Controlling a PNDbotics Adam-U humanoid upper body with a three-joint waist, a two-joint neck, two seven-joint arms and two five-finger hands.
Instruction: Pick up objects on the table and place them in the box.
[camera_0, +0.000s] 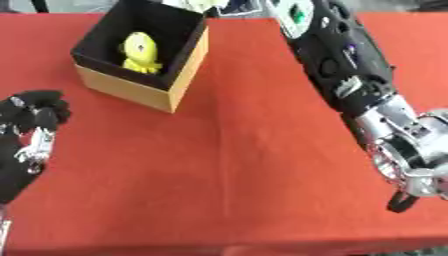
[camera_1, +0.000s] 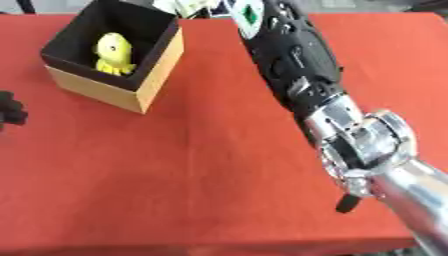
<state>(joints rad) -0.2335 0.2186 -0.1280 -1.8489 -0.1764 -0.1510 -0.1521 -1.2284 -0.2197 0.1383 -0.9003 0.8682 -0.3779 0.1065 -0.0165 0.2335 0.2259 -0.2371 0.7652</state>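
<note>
A tan cardboard box (camera_0: 131, 86) with a black lining stands at the far left of the red table (camera_0: 227, 150). A yellow duck-like toy (camera_0: 140, 51) sits upright inside it. My left hand (camera_0: 26, 137) hovers at the left edge, fingers up and relaxed, holding nothing, well in front of the box. My right arm (camera_0: 346, 65) reaches up from the lower right to the top, its silver wrist (camera_0: 411, 150) nearer the lower right. My right hand (camera_0: 401, 202) is at the top of the view, near the table's far edge, its fingers out of view.
Some white and pale items (camera_0: 206, 5) lie beyond the table's far edge behind the box. The table's front edge (camera_0: 219, 248) runs along the bottom of the view. I see no loose object on the red cloth.
</note>
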